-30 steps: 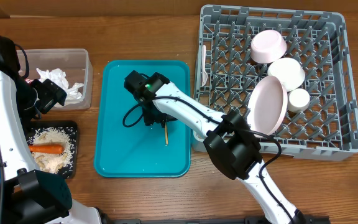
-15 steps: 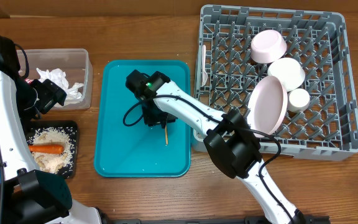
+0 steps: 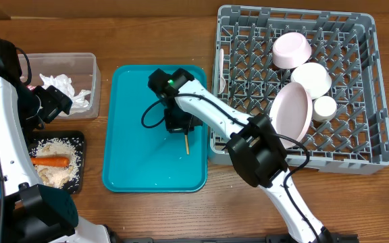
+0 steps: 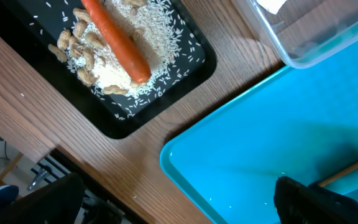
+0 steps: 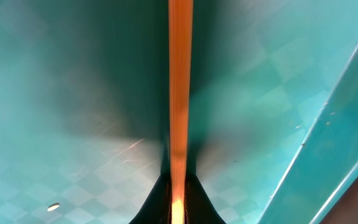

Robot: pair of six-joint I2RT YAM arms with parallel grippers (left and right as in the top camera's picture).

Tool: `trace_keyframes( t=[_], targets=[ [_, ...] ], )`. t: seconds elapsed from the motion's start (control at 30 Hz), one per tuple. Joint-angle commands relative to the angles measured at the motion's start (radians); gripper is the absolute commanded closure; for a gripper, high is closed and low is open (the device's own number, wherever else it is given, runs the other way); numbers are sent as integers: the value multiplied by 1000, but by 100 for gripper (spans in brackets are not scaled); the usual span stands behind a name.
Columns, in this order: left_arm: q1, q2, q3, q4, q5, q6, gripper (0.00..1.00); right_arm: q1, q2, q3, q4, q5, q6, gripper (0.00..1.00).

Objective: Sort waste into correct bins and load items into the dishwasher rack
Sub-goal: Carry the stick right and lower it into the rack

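Observation:
My right gripper (image 3: 179, 125) is shut on a thin wooden chopstick (image 3: 186, 144) over the teal tray (image 3: 134, 158). In the right wrist view the chopstick (image 5: 180, 87) runs straight up from between the shut fingertips of the right gripper (image 5: 179, 190). The left gripper (image 3: 48, 103) hangs open beside the clear tub (image 3: 94, 73), which holds white napkins (image 3: 65, 87). Its two dark fingers (image 4: 319, 199) stand wide apart with nothing between them. The black tray (image 3: 80, 143) holds a carrot (image 3: 51, 161) and rice (image 3: 63, 174). The grey dishwasher rack (image 3: 248, 64) holds a pink bowl (image 3: 291, 50), a white bowl (image 3: 310, 79), a cup (image 3: 324, 108) and a plate (image 3: 291, 115).
A white spoon (image 3: 221, 71) stands at the rack's left wall. The left wrist view shows the carrot (image 4: 117, 37) on rice and peanuts in the black tray (image 4: 197, 65), a corner of the clear tub (image 4: 316, 43), and the teal tray's near corner (image 4: 185, 155).
The right gripper has closed on the chopstick and shifted a little to the right with it, toward the tray's right rim. The left arm has not moved.

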Motion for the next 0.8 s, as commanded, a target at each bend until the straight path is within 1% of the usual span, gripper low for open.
trace_keyframes(
  t=[0.0,0.17,0.23,0.33,0.43,0.53,0.67,0.77],
  targets=[
    [-2,-2,-6,4,-14,15,0,-5,-85,21,6,1,-3,96],
    [-2,-2,-6,4,-14,16,0,-77,-288,101,-6,0,-13,96],
    [-2,-2,-6,4,-14,15,0,-135,-370,137,-6,1,-58,96],
    [-2,-2,-6,4,-13,15,0,-233,-440,151,2,0,-123,96],
    [-2,-2,-6,5,-13,15,0,-334,-450,150,-7,-8,-130,96],
    [-2,-2,-6,5,-13,6,0,-415,-426,141,6,-130,-204,96],
    [-2,-2,-6,9,-13,-16,0,-438,-370,141,24,-150,-230,96],
    [-2,-2,-6,12,-13,-15,0,-432,-327,141,36,-148,-232,92]
  ],
)
